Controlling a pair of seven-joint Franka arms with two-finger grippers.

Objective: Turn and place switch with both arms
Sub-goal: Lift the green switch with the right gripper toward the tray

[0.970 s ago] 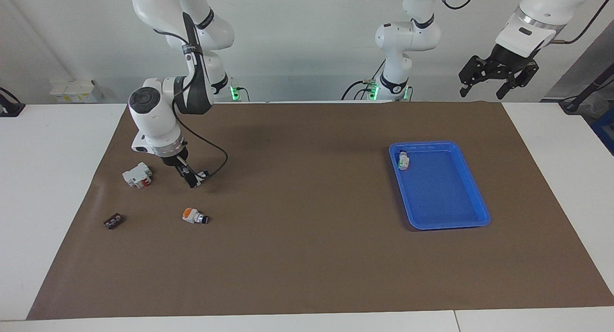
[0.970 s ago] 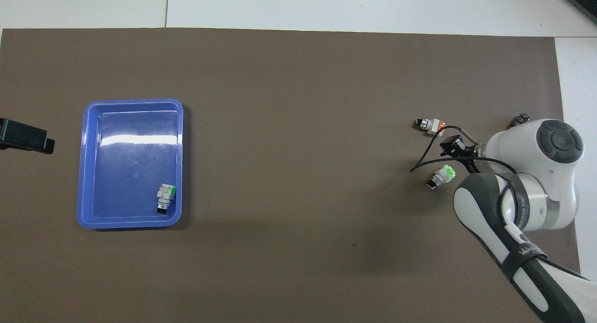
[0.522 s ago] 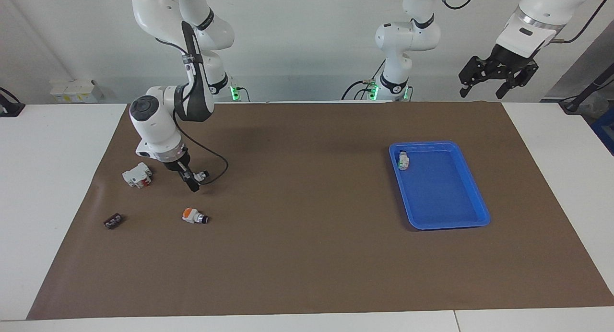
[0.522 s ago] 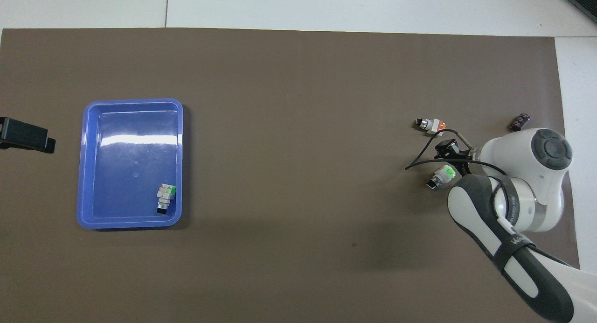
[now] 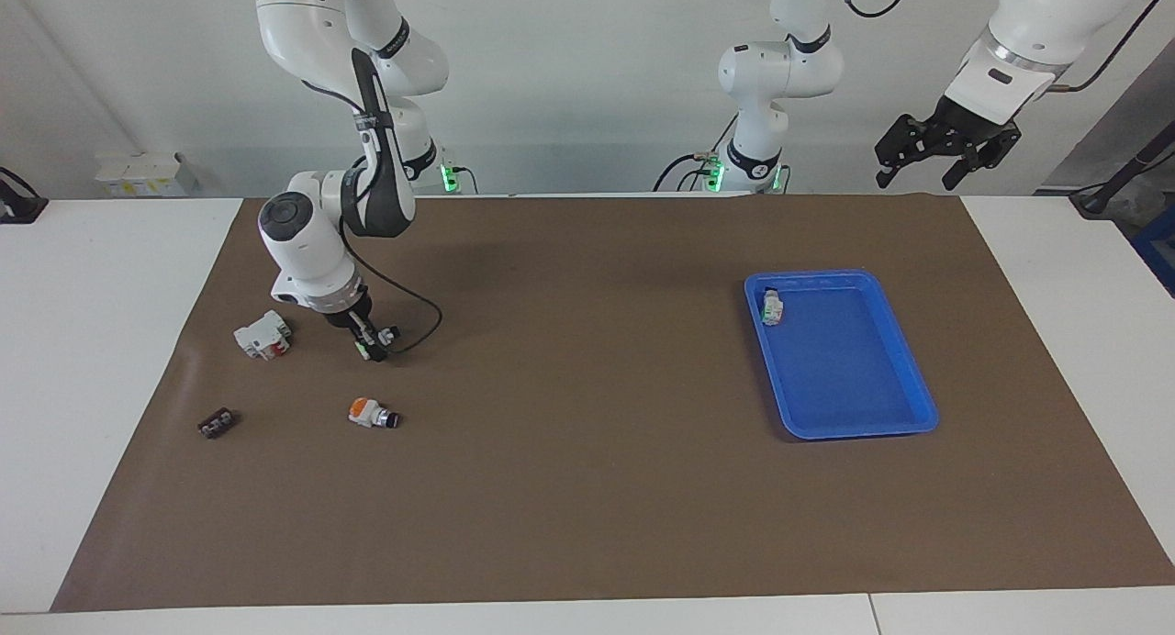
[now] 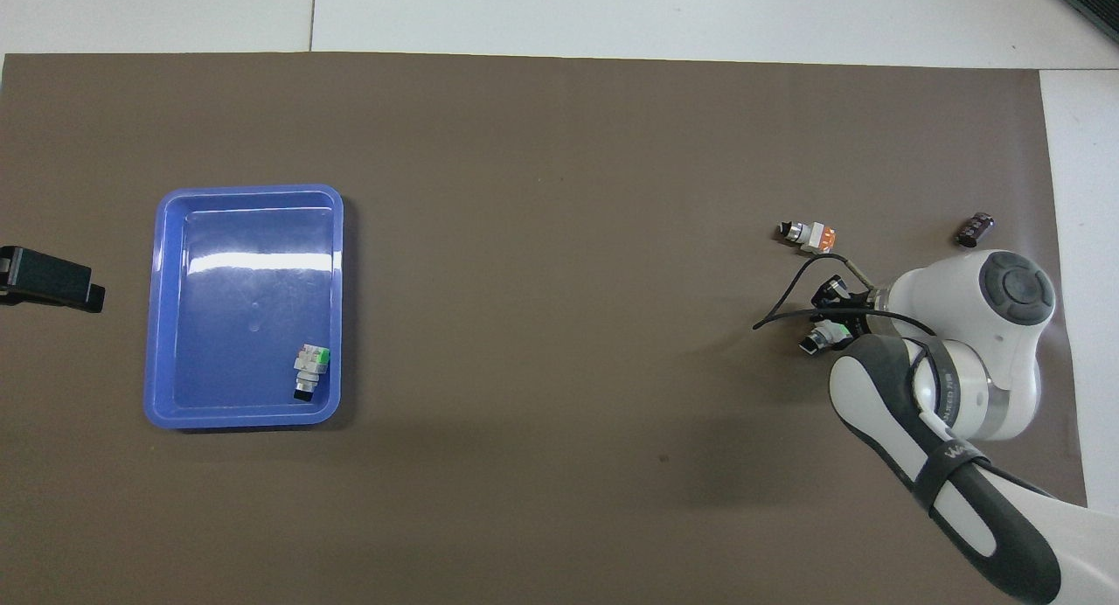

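The switch [image 6: 818, 338], white with a green part and a black knob, lies on the brown mat toward the right arm's end. My right gripper [image 5: 370, 348] has come down onto it and is closing on the switch [image 5: 368, 350], whose green part shows between the fingers. In the overhead view the right gripper [image 6: 832, 323] covers part of the switch. Another green switch [image 5: 772, 307] lies in the blue tray [image 5: 909, 407], at the tray's corner nearest the robots [image 6: 310, 371]. My left gripper [image 5: 921, 172] waits open, high in the air at the left arm's end of the table.
An orange-capped switch [image 5: 372, 413] lies farther from the robots than the one at my right gripper. A white block with red marks [image 5: 263, 334] sits beside the right gripper, toward the table's end. A small black part [image 5: 217, 423] lies near the mat's edge.
My right gripper shifted over the green switch, came down onto it and began to close its fingers. The left gripper hardly moved.
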